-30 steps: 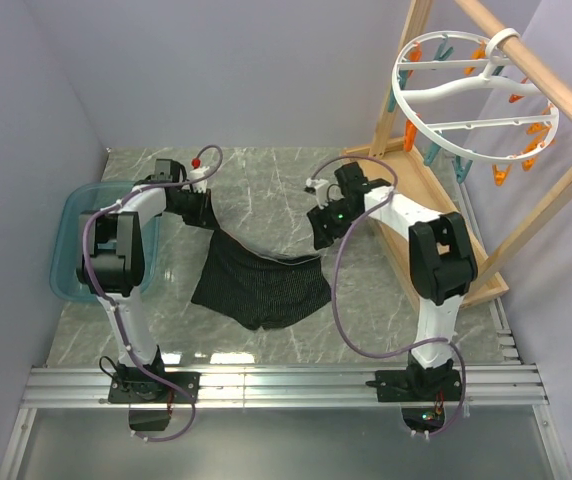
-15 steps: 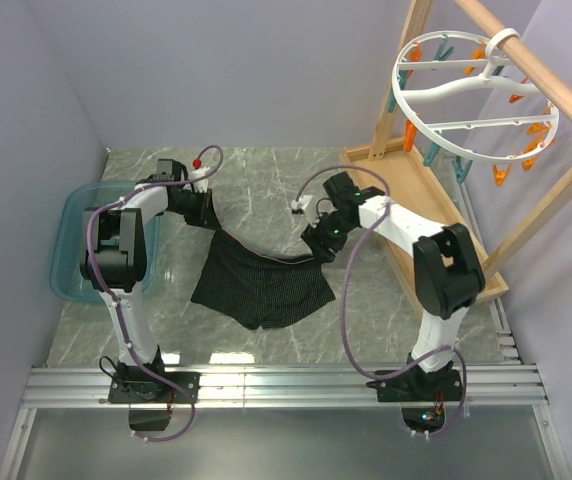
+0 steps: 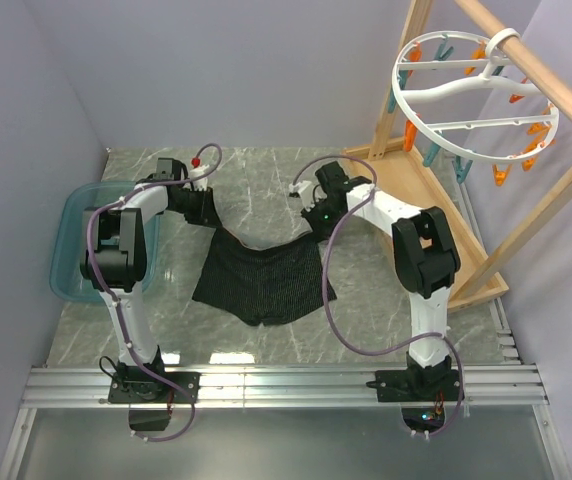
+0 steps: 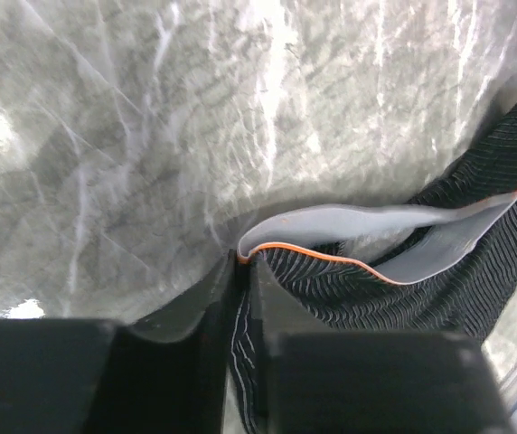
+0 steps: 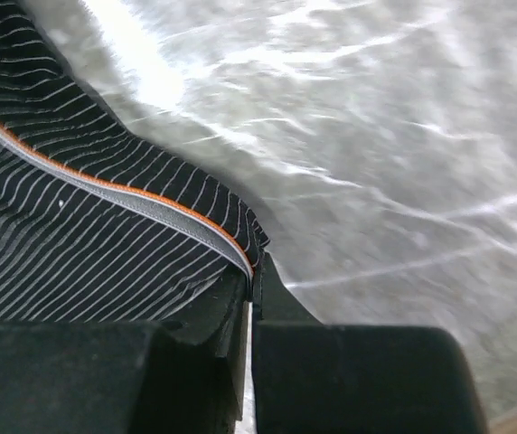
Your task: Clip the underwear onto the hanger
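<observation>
Underwear: black with fine pale stripes and a grey waistband edged in orange. The short legs lie flat on the marble table; the waistband sags between its two raised corners.
Left gripper: just easing open around the waistband's left corner.
Right gripper: closed on the right corner.
Hanger: white ring with orange and teal pegs, hung on the wooden rack at far right, well apart from the garment.
Bin: teal, at the table's left edge.
</observation>
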Motion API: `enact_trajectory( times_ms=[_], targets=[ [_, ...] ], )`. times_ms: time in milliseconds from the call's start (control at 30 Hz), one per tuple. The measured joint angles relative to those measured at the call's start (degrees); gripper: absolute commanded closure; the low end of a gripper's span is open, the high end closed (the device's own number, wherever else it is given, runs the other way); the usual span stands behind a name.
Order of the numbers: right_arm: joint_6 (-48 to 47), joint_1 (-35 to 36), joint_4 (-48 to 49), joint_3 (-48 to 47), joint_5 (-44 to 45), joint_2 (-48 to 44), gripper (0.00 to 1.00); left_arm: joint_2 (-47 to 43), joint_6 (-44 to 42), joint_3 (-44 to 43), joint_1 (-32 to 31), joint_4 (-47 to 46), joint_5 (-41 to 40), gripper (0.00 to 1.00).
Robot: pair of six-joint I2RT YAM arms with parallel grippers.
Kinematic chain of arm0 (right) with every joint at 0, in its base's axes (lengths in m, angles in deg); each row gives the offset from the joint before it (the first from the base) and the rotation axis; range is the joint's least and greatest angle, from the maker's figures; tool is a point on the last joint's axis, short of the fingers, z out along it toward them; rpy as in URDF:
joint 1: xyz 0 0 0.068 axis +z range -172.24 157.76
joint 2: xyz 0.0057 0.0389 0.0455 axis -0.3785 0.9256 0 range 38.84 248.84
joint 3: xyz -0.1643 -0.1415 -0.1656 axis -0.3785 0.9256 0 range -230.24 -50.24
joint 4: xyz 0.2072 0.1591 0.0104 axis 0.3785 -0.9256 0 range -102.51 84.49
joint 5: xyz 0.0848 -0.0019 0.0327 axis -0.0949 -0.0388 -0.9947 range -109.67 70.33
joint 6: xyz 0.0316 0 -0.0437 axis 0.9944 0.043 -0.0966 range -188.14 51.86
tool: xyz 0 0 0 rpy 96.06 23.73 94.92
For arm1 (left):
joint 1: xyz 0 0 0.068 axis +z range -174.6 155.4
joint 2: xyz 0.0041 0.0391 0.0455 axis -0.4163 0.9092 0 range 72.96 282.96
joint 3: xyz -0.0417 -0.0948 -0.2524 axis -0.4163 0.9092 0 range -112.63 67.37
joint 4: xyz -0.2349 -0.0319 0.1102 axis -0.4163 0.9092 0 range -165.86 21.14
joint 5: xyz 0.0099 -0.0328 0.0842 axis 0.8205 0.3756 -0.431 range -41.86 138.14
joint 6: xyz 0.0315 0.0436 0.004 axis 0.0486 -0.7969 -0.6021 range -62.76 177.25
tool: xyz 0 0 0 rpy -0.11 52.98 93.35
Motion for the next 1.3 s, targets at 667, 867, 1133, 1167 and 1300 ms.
enact_trajectory(
  times_ms=[667, 867, 1133, 1167, 1300],
  targets=[
    [8.96, -13.05, -0.79, 11.89, -10.23, -34.69, 0.39, -30.97, -2.05, 3.28, -1.29, -15.8, 0.28, 0.01],
    [12.92, -15.13, 2.8, 19.19, -14.88, -56.78, 0.38, -35.28, -5.01, 2.54, -16.55, -23.26, -1.86, 0.01],
    [13.05, -15.04, 0.85, 26.16, -17.88, -72.63, 0.38, -26.53, -0.31, -3.23, -28.74, -32.52, -4.42, 0.03],
    [12.76, -15.04, 0.07, 27.04, -18.29, -73.31, 0.38, -25.05, 0.66, -4.5, -29.18, -33.48, -4.46, 0.03],
    [11.34, -15.04, -1.95, 29.79, -18.6, -72.52, 0.39, -19.41, 4.09, -8.94, -30.71, -35.93, -4.9, 0.09]
  ],
)
